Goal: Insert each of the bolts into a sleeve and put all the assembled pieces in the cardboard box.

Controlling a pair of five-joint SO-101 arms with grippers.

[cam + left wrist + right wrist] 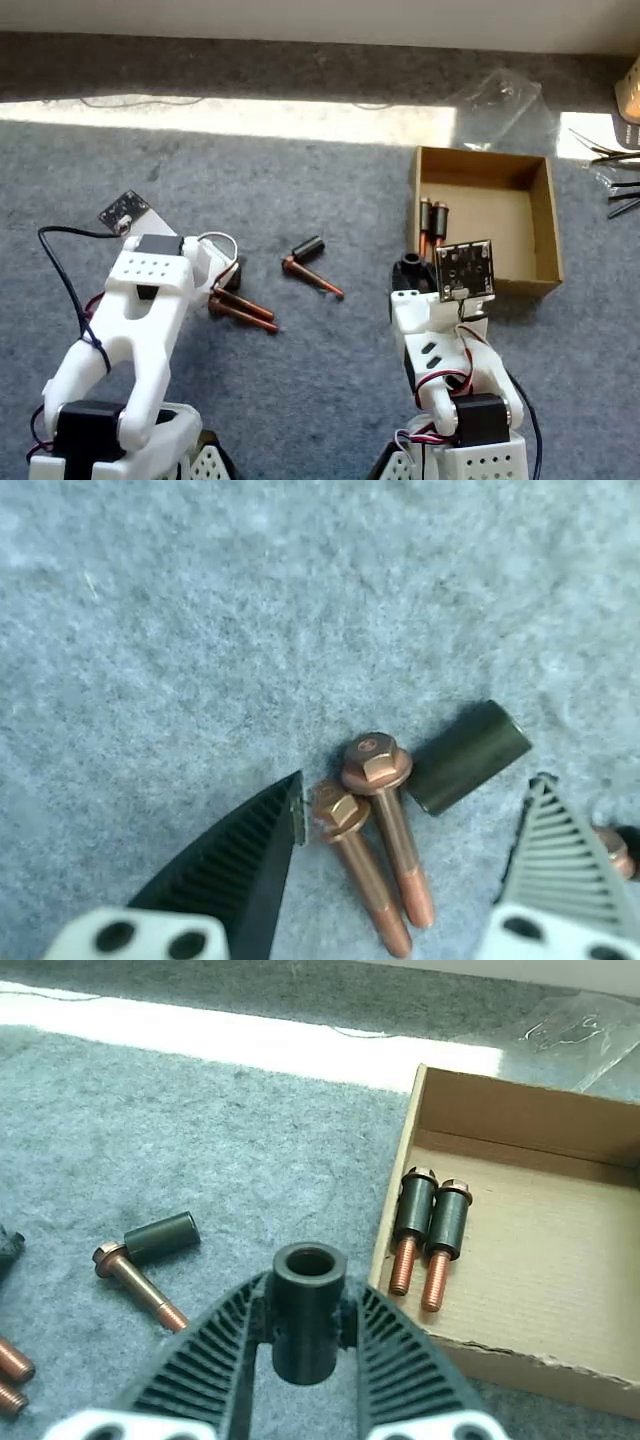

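right gripper [306, 1296] is clamped on a black sleeve [305, 1320], one ribbed finger on each side, with the sleeve upright and its open bore facing up. just beside this gripper, on the side away from the other arm, sits the cardboard box [520, 1110]. two assembled pieces [415, 1222] [447, 1232] lie in it side by side, against the wall nearest the gripper, their copper shanks sticking out of dark sleeves. on the gripper's other side, toward the left arm, a loose bolt [140, 1285] lies on the grey carpet [200, 1130] with a second sleeve [162, 1237] lying just by its head.

left gripper [418, 780] is spread wide, holding nothing, low over the carpet. between its fingers lie two copper bolts [395, 830] [365, 880], side by side and touching, heads pointing away from the wrist. a third sleeve [468, 757] lies on its side just ahead of the fingertips, one end close against the head of the nearer bolt.

from above, the loose pair in the middle [312, 276] lies between the two grippers, nearer the left one. a crumpled clear plastic bag [500, 95] lies beyond the far wall of the box [548, 225].
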